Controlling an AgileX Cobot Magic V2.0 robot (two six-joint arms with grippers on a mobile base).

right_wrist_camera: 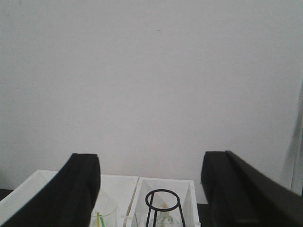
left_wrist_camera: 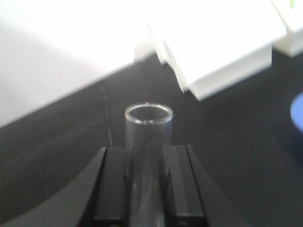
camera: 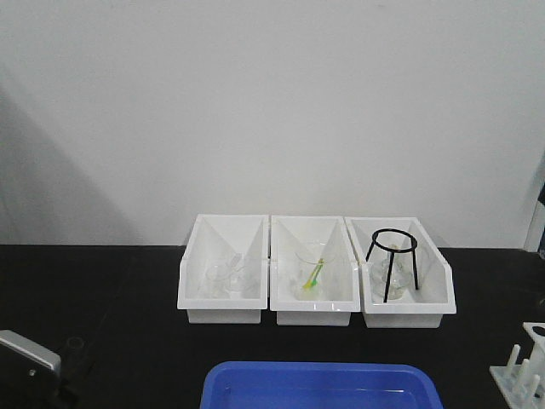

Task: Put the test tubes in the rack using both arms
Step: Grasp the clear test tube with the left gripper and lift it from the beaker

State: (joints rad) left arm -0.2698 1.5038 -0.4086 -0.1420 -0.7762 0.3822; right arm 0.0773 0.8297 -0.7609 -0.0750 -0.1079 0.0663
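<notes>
Left jaws clamp a test tube (left_wrist_camera: 147, 142); right jaws point level, spread.

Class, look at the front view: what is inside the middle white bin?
The middle white rectangular plastic bin holds a wide clear glass beaker with a yellow-green dropper leaning inside it. Its front wall covers the nearest floor.
</notes>
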